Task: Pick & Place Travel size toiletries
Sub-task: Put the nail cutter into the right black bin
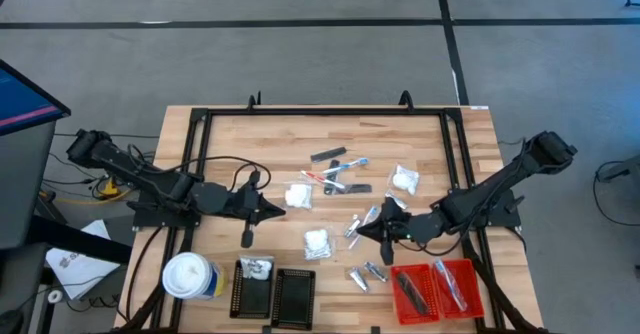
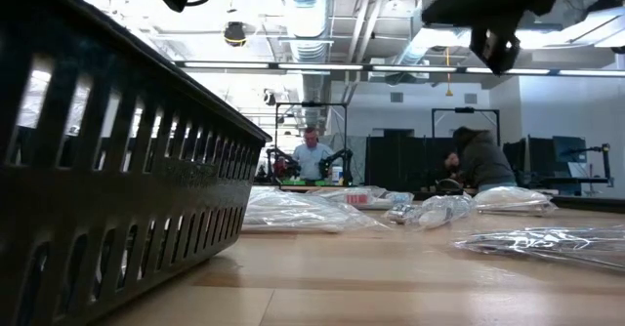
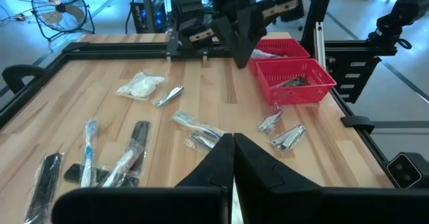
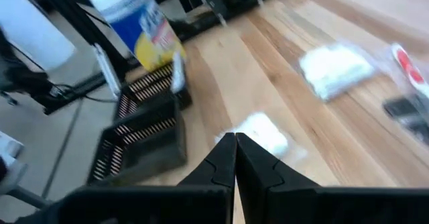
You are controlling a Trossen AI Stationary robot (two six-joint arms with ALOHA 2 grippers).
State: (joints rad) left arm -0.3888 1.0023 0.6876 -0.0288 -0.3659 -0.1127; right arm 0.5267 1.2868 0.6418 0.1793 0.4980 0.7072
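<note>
The travel size toiletries (image 1: 340,179) lie scattered over the middle of the wooden table (image 1: 420,139): dark grey bars and thin red, blue and white sticks in a loose cluster toward the far side, white puffy packets (image 1: 299,196) on either side of that cluster and another nearer the front, and silvery sachets (image 1: 366,272) toward the front right. The left gripper (image 1: 275,210) hangs over the table's left-centre with its fingers pressed together and nothing between them, just beside one white packet. The right gripper (image 1: 362,234) is over the right-centre, also fully closed and empty, its tip among the sachets. At the front right, two red trays (image 1: 438,286) sit side by side, each already holding a single item; the right arm's forearm reaches in above the table just behind them. At the front left stand two black ribbed trays (image 1: 274,296), one with a clear packet in it, and a white-topped round canister (image 1: 190,276) just beside them. A black metal frame (image 1: 330,110) borders the table. In the low view, a black tray wall fills the near left and blocks much of the tabletop, and people (image 2: 312,155) show at benches far behind.
</note>
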